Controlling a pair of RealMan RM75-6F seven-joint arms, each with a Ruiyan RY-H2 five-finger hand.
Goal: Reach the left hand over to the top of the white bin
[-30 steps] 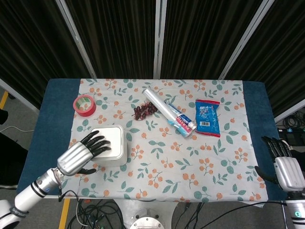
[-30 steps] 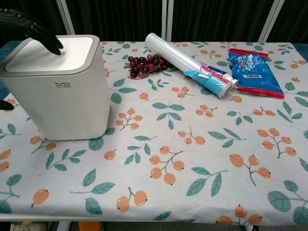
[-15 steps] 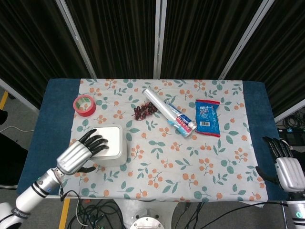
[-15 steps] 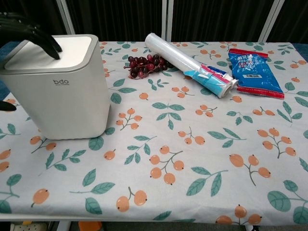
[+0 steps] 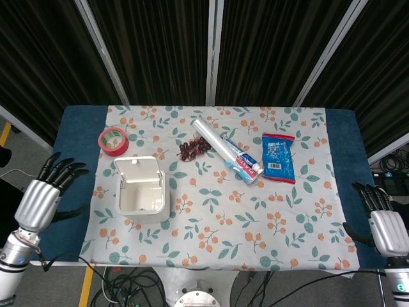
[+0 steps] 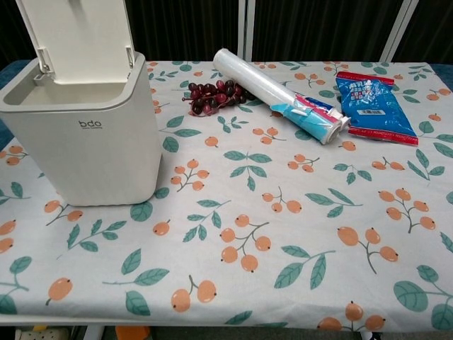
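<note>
The white bin [image 5: 142,192] stands at the left of the table with its lid [image 6: 78,32] flipped up, so its empty inside shows; the chest view shows the bin [image 6: 88,134] close at the left. My left hand [image 5: 43,195] hangs off the table's left edge, well left of the bin, fingers spread and holding nothing. My right hand [image 5: 383,224] stays beyond the table's right edge, fingers apart and empty. Neither hand appears in the chest view.
A red tape roll [image 5: 113,141] lies behind the bin. Dark grapes [image 5: 193,148], a clear roll with a toothpaste box [image 5: 229,152] and a blue packet [image 5: 278,158] lie across the back middle. Flowered cloth [image 5: 255,224] covers the table.
My left hand left the bin's top and drew back leftward off the table. The bin's lid, closed before, now stands open.
</note>
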